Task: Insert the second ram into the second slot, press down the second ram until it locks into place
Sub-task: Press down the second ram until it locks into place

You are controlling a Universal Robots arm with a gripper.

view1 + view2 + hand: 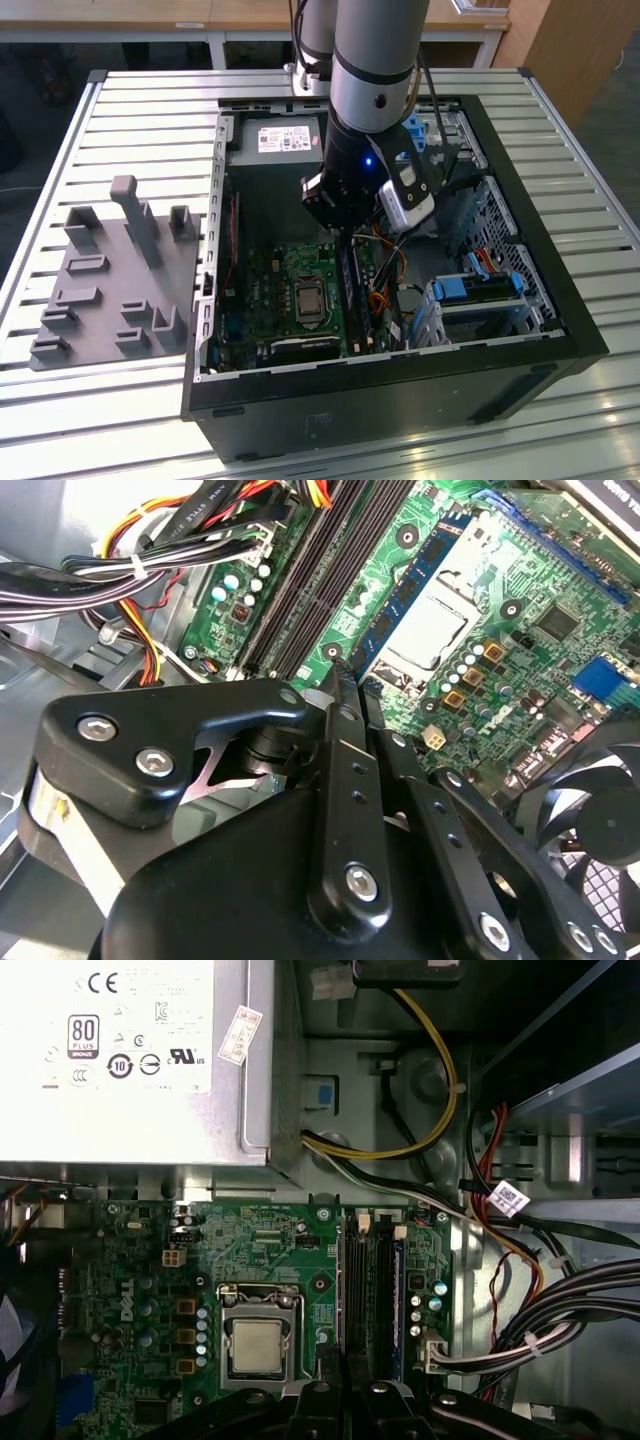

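ROBOT ARM AT THE MEMORY SLOTS: A robot arm reaches down into an open computer case (400,395) lying on a slatted metal worktop (150,110), its claw (344,246) lowered over the motherboard's memory slots (355,300). In the second wrist view the claw (340,693) has its black fingers (337,770) drawn together, with no gap visible between the tips. They meet the near end of the second ram (405,585), though it cannot be told whether they pinch the strip or only bear on it. The second ram shows as a long, thin blue board with a row of dark chips. It stands on edge along the side of the memory slots (300,580) nearest the processor socket (430,630). A bundle of black, red and yellow cables (150,565) runs on the slots' other side. In the first wrist view the claw (338,1365) lines up with the processor-side edge of the memory slots (370,1300), with the silver power supply (130,1050) beyond the board. A grey parts holder (110,270) lies on the worktop at the exterior view's left, just beside the case.
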